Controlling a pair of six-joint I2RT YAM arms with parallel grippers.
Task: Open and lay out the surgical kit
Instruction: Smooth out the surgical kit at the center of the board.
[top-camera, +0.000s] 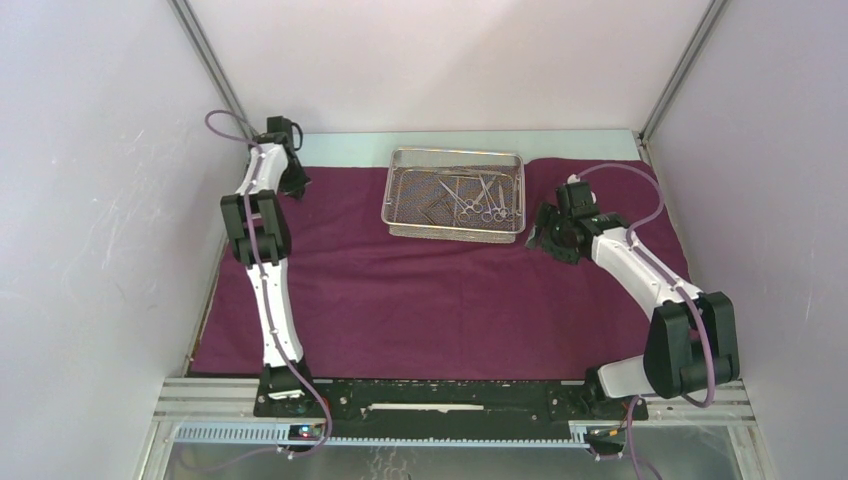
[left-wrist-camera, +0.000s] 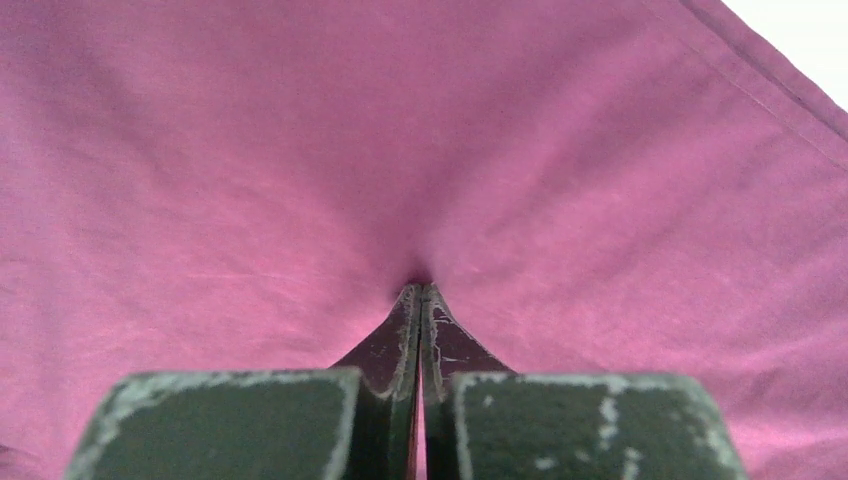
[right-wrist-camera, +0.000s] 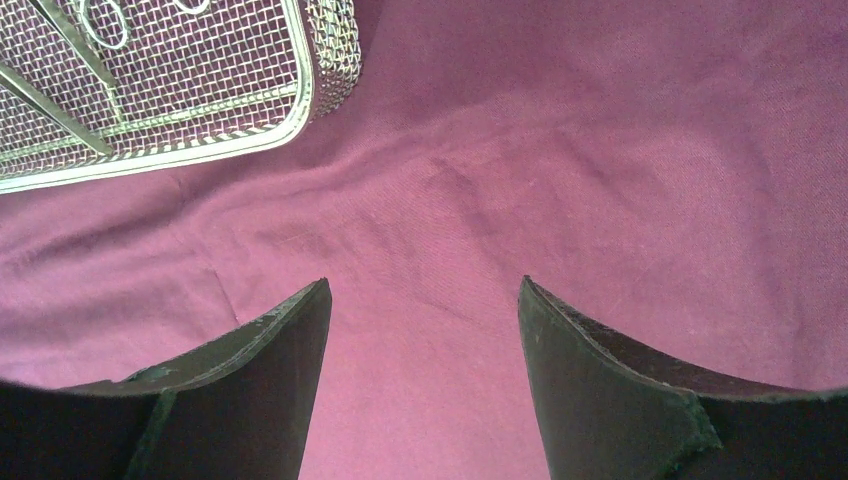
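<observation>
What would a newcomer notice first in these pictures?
First, the wide maroon cloth, spread out flat, and the silver mesh tray on its far middle, holding slim steel instruments. At the far left the left gripper is shut, pinching the cloth into folds. The right gripper hangs open just right of the tray.

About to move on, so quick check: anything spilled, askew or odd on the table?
Nothing spilled or damaged. The instruments all lie inside the tray. Only oddity: the cloth puckers where the left end effector pinches it, shut, near its far-left corner.
</observation>
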